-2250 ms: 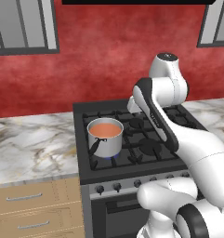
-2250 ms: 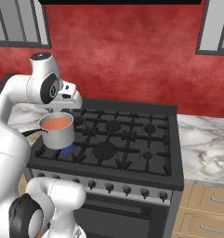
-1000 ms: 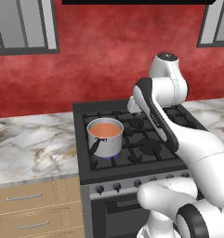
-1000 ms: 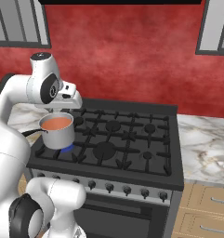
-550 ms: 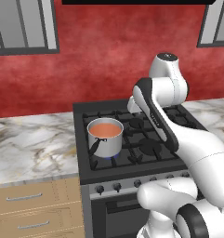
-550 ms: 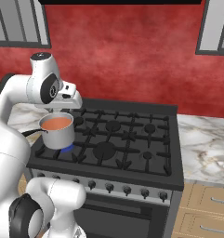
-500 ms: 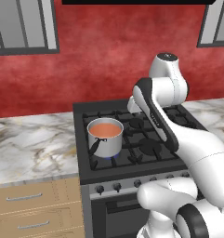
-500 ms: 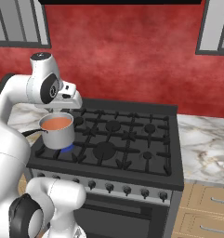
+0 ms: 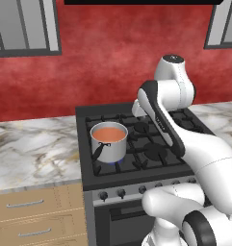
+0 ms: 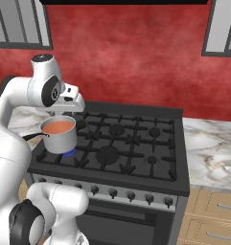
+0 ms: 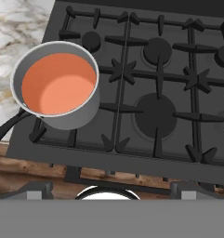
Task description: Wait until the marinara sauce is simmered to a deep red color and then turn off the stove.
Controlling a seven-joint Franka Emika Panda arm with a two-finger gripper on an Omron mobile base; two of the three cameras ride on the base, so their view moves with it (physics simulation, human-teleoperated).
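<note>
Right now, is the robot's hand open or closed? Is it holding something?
Gripper: open, holding nothing, up above the stove.

Saucepan point(image 9: 109, 144) is sitting on the front-left burner of the stove point(image 9: 136, 149), with the marinara sauce point(image 11: 57, 83) lying inside it. Pan handle point(image 11: 6, 128) is sticking out toward the stove's front edge. Knobs point(image 10: 131, 195) are running along the front strip, below the grates. Counter point(image 9: 35, 149) is lying to the left of the stove, with drawers point(image 9: 26, 221) sitting under it; more counter point(image 10: 210, 153) is lying to the right. Wall point(image 9: 112, 62) is standing behind the stove.
</note>
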